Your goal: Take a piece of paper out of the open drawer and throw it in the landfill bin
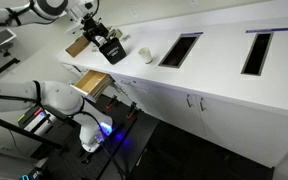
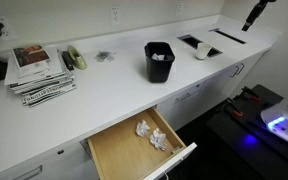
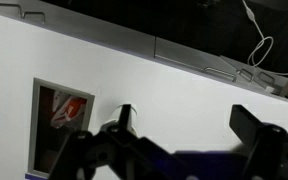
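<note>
White counter (image 2: 114,85), unreadable magazines (image 2: 39,72), 2 papers (image 2: 152,134) in drawer (image 2: 112,152)

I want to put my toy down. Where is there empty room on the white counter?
The widest bare stretch of the white counter runs along its front edge, between the stack of printed papers and the black open-topped container. Another bare strip lies between the two rectangular openings. It is crowded around the papers, by the wall.
</note>
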